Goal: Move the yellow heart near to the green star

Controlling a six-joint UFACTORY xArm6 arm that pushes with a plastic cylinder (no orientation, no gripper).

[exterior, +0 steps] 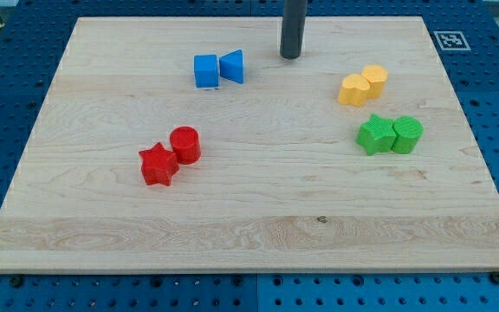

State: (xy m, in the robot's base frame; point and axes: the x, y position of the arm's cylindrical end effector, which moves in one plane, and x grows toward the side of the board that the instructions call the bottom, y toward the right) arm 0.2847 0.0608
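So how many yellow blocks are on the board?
2, touching, at the view's upper right: one yellow block on the left, another yellow block up-right of it, both above the green pair. None looks hidden.

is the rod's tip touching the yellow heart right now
No, my tip stands near the view's top, apart from the yellow heart, which sits toward the view's right, above the green star.

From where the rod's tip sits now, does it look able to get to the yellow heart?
Probably yes. My tip is at the view's top, left of the yellow heart, with bare board between them. The other yellow block touches the heart's far right side, so it does not block the approach.
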